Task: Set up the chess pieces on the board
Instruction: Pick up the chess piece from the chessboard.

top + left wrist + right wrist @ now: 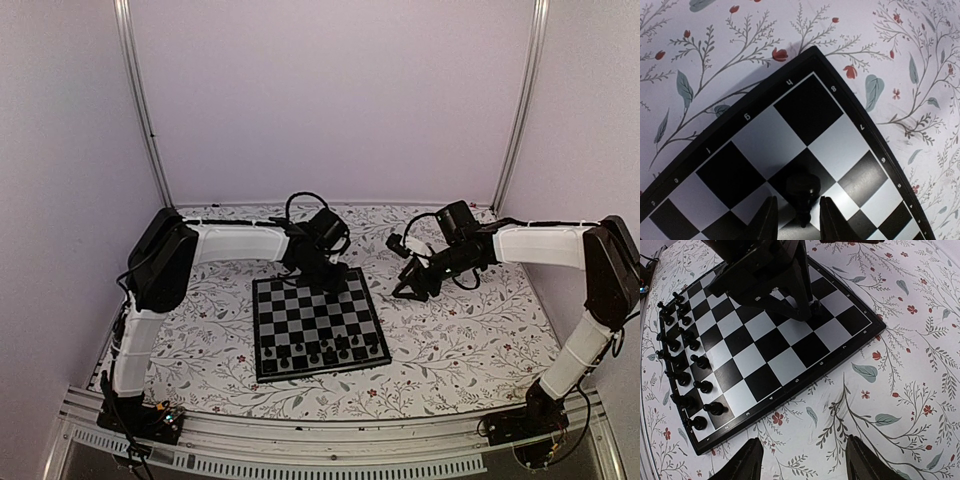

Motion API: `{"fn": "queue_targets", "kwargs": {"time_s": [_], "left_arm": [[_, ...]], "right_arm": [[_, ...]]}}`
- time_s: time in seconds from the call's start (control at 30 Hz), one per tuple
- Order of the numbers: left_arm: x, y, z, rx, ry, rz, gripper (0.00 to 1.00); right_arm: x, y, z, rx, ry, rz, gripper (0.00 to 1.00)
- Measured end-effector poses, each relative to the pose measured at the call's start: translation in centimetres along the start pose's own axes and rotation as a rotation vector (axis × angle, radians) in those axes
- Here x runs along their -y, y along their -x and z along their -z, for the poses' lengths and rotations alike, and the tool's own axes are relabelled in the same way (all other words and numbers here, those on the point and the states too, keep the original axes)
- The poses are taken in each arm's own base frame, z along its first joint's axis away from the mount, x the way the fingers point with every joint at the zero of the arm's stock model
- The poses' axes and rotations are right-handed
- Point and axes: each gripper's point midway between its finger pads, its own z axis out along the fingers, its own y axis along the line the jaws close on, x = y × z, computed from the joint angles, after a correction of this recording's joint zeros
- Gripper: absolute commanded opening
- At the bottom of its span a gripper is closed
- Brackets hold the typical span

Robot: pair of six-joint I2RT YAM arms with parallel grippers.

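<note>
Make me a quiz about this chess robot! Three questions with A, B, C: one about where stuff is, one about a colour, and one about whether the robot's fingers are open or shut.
1. Where do most of the chess pieces stand on the board?
A. On the rows at its near edge
B. On the rows at its far edge
C. On the middle rows

2. What colour are the chess pieces?
A. White
B. Black
C. Red

3. How are the right fingers?
A. Wide apart, holding nothing
B. Shut on a pawn
C. Shut on the board's edge

Answers:
1. A, because the top view shows them lined up along the board's near rows.
2. B, because every piece in view is black.
3. A, because the right wrist view shows a wide gap between them and nothing in it.
</note>
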Motion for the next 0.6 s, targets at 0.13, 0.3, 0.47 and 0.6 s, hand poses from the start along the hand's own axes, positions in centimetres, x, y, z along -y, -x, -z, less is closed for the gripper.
{"fn": "queue_targets", "kwargs": {"time_s": [0.13,0.3,0.47,0.6], "left_arm": [[0.0,-0.3,0.0,-0.005,0.022,-0.012,0.22],[-0.3,-0.6,0.1,-0.008,0.053,-0.035,0.10],[-0.3,-0.8,0.1,-0.014,0.050,-0.074,0.00],[0.3,-1.4,0.4,-0.032,0.010,-0.117,0.00]], "right_arm": [[0.0,0.0,0.0,0.000,0.000,0.000,0.60],[0.0,0.0,0.0,0.000,0.001,0.000,0.60],[-0.1,0.3,0.2,0.001,0.009,-0.002,0.58],[-0.4,1.2,0.5,0.012,0.026,0.017,0.57]]}}
